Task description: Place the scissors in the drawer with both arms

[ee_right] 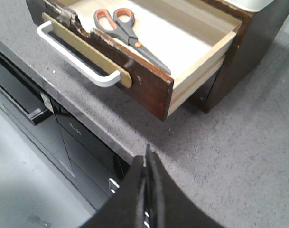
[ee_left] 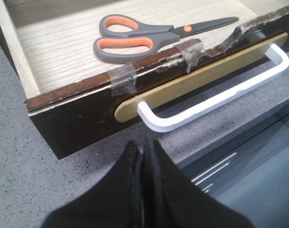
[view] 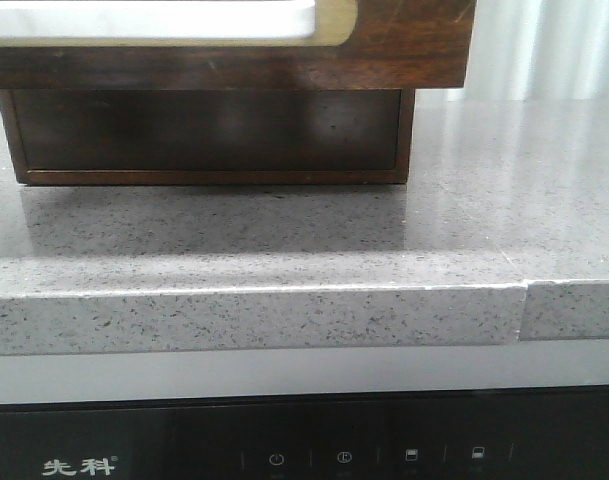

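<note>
The scissors (ee_left: 135, 40), with orange-and-grey loops and dark blades, lie flat on the pale floor of the pulled-out drawer (ee_left: 78, 118). They also show in the right wrist view (ee_right: 127, 33) inside the drawer (ee_right: 149, 88). The drawer front carries a gold plate and a white handle (ee_left: 215, 102). My left gripper (ee_left: 144, 145) is shut and empty over the counter just in front of the drawer front. My right gripper (ee_right: 146, 152) is shut and empty near the counter edge, off the drawer's corner. In the front view the drawer front (view: 404, 40) fills the top; neither gripper shows there.
The dark wooden cabinet (view: 204, 130) stands on the speckled grey countertop (view: 284, 250). The counter's front edge (view: 284, 315) runs above a black appliance panel (view: 284, 450). The cabinet body (ee_right: 258, 38) rises beside the open drawer.
</note>
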`<state>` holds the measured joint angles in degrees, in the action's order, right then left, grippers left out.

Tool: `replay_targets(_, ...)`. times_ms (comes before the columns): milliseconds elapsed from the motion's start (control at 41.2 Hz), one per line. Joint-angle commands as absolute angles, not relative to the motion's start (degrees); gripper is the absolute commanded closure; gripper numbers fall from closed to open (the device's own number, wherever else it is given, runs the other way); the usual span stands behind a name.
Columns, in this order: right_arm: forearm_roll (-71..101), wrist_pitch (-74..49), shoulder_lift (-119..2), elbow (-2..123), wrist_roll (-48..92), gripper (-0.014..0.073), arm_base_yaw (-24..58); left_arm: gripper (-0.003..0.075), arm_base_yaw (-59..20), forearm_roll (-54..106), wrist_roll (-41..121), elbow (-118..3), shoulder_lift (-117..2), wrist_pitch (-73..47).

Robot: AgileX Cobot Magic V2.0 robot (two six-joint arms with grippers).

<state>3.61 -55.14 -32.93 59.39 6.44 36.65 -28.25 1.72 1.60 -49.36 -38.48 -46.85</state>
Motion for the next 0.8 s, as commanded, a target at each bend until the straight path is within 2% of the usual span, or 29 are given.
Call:
replay_targets(0, 3.4, -50.0, -33.1, 60.6, 6.3, 0.0710, 36.6, 0.0741, -28.1, 1.8, 1.1, -51.3, -38.4, -42.4)
replay_targets(486, 3.4, -50.3, -33.1, 60.6, 6.3, 0.0710, 36.6, 0.0741, -27.4, 2.0, 1.1, -51.2, -38.1, -42.4)
replay_targets(656, 3.4, -50.3, -33.1, 60.6, 6.3, 0.0710, 36.6, 0.0741, -22.1, 1.9, 1.1, -47.6, -34.1, -40.2)
replay_targets(777, 3.4, -50.3, -33.1, 60.6, 6.3, 0.0710, 36.6, 0.0741, -17.7, 0.7, 1.1, -40.1, -28.3, -31.1)
